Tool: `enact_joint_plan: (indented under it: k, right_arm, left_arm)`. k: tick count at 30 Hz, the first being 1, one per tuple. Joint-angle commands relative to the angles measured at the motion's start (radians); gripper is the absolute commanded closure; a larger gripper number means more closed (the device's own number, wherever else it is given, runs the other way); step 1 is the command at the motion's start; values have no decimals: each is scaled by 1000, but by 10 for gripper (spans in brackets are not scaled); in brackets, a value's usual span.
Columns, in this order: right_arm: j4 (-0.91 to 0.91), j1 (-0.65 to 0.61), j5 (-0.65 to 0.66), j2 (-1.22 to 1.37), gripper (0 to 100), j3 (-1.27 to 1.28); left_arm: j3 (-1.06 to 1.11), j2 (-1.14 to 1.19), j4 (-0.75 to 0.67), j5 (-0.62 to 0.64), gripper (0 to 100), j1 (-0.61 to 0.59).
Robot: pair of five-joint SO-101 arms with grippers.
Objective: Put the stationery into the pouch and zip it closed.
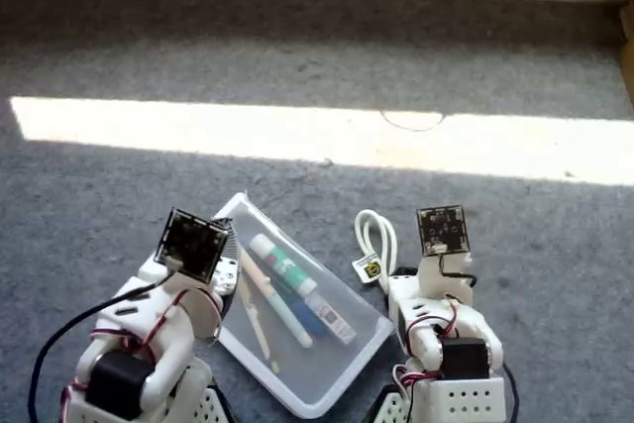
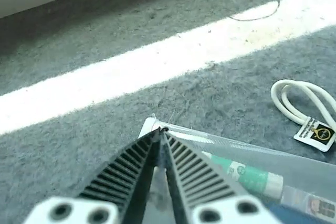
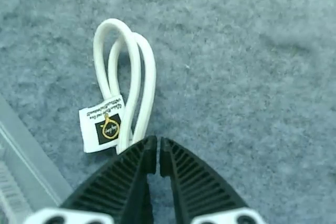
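My left gripper (image 2: pixel 159 132) was moving quickly above the pouch's (image 1: pixel 332 369) far corner, fingers pressed together, right gripper (image 3: pixel 158 151) likewise.

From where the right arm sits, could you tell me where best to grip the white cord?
The cord lies flat on the carpet, so probably bring the right gripper straight down from above, opened across its two strands beside the tag, where they run close together.
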Motion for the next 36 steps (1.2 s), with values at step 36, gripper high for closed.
enact_joint_plan:
  k: [36]
  right_arm:
    - [82, 41, -137, -15, 995, 113]
  left_arm:
    - [403, 4, 106, 8, 993, -346]
